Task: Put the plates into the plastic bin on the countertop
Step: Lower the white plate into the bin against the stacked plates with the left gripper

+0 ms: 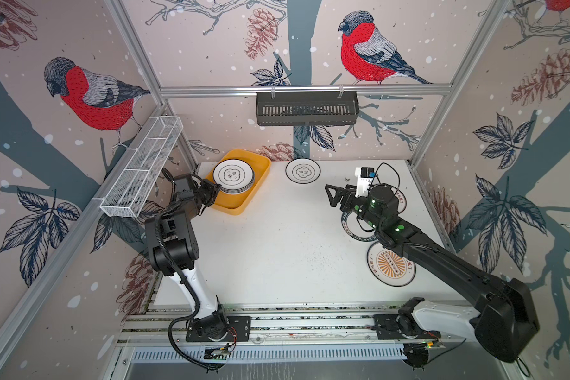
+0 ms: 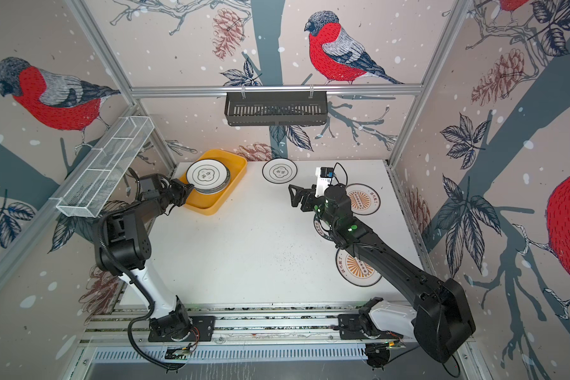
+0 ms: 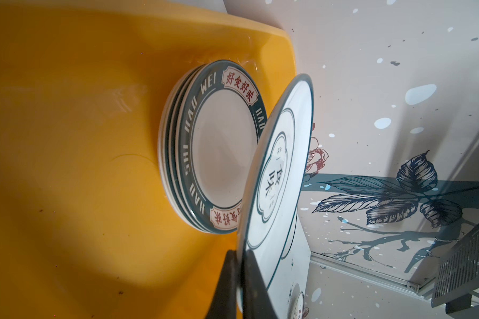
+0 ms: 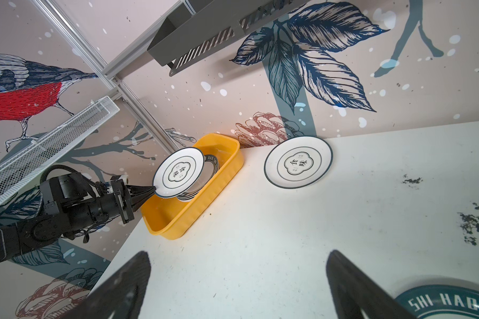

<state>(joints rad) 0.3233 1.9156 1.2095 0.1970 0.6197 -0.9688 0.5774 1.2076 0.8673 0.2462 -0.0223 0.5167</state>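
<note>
The left gripper (image 1: pixel 216 192) pinches the rim of a flower plate (image 1: pixel 233 174), tilted over the stack (image 3: pixel 221 143) in the bin (image 1: pixel 244 200), far left. The right gripper (image 1: pixel 333 197) gapes wide, empty, over the countertop (image 1: pixel 277 246).

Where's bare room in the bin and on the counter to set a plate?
Free: near half of the plastic bin, short of the stack; middle of the countertop, between bin, loose flower plate and near sunburst plate. Crowded: the bin's far end, where the left gripper holds the held flower plate over the stack; the right side, around the green-rimmed plate.
</note>
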